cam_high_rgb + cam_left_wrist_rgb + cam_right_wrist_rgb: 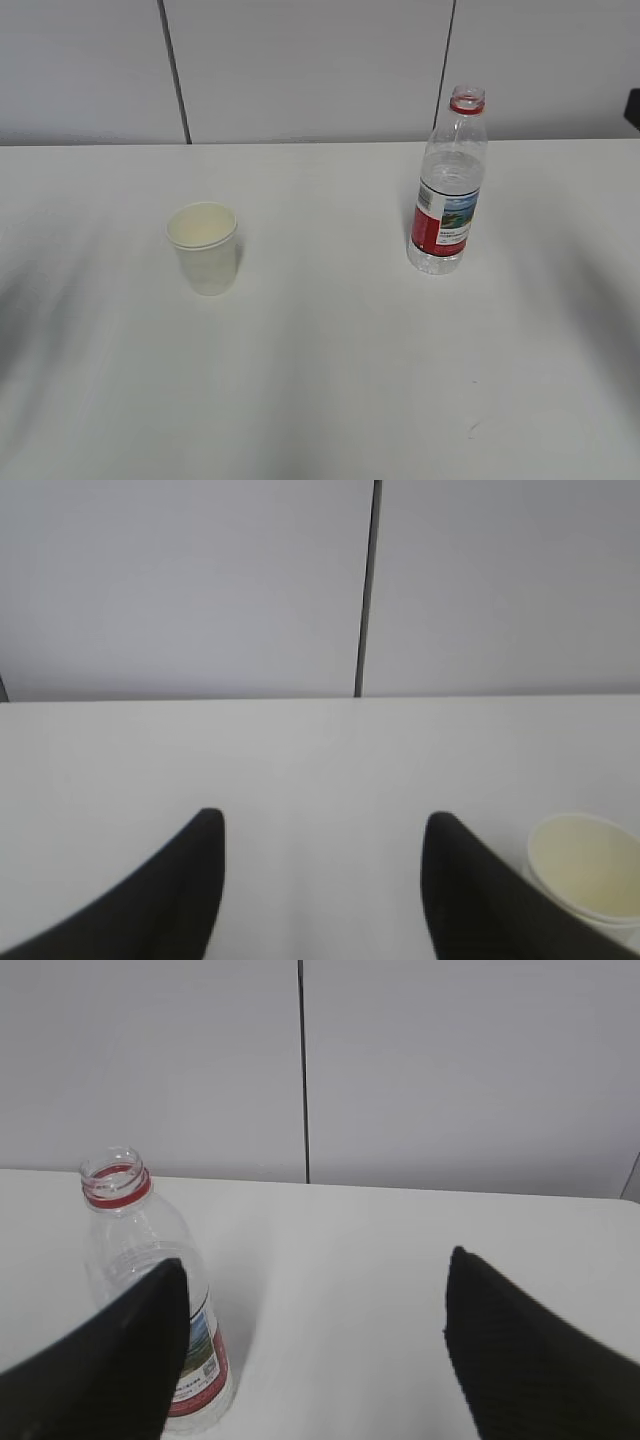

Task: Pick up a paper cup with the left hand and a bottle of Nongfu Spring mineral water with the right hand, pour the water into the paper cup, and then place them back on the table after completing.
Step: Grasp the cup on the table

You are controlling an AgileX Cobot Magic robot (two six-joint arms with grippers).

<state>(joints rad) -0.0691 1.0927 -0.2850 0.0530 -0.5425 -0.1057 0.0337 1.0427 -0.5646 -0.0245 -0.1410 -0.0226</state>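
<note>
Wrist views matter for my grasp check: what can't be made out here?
- Left wrist: cup cut by the right edge and the finger.
- Right wrist: bottle base behind the finger.
- Exterior: label text too small; left arm out of frame, right one nearly so.

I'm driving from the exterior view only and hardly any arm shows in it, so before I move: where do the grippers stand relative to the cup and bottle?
Observer: The left hand is open, and the paper cup sits outside its right finger, not between the fingers.
Operator: And the right one?
Observer: The right hand is open too; the bottle stands at its left finger, partly hidden behind it, partly showing in the gap.
Operator: Is either one touching anything?
Observer: Between the left hand's fingers only bare table shows; whether the right hand's left finger touches the bottle, I cannot tell.
</note>
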